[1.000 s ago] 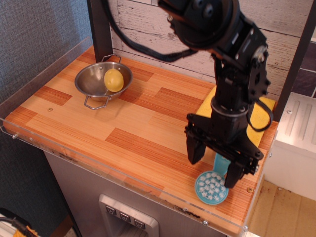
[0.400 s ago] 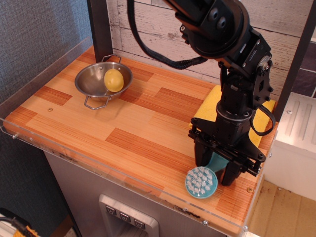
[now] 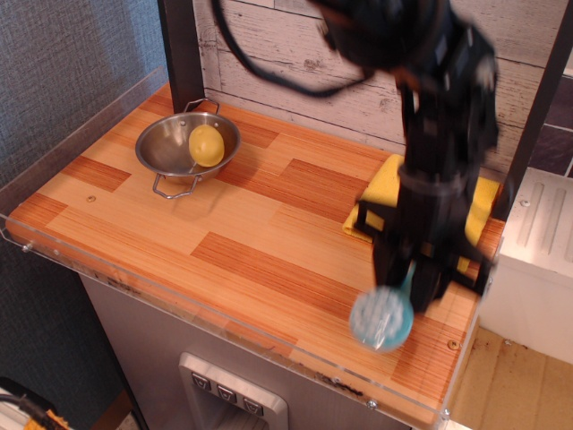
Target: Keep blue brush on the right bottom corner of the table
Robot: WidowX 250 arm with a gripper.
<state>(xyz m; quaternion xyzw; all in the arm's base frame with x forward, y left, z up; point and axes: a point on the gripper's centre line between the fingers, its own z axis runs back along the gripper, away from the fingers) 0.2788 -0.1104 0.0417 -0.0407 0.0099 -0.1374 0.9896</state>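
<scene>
Brush (image 3: 382, 318), handle pinched in the gripper (image 3: 414, 288), blurs above the table's (image 3: 179, 224) near right corner; careless release could send it overboard.

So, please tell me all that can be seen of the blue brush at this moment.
The blue brush is small, teal-blue and looks like plastic, with a round head showing pale bristle tufts. It is blurred by motion. Its short handle runs up into the black hand, which seems shut on it. It is near the table's right front corner; contact with the wood is unclear.

Claw (image 3: 414, 291) and blue brush (image 3: 382, 318) motion-blurred, grip indiscernible.
</scene>
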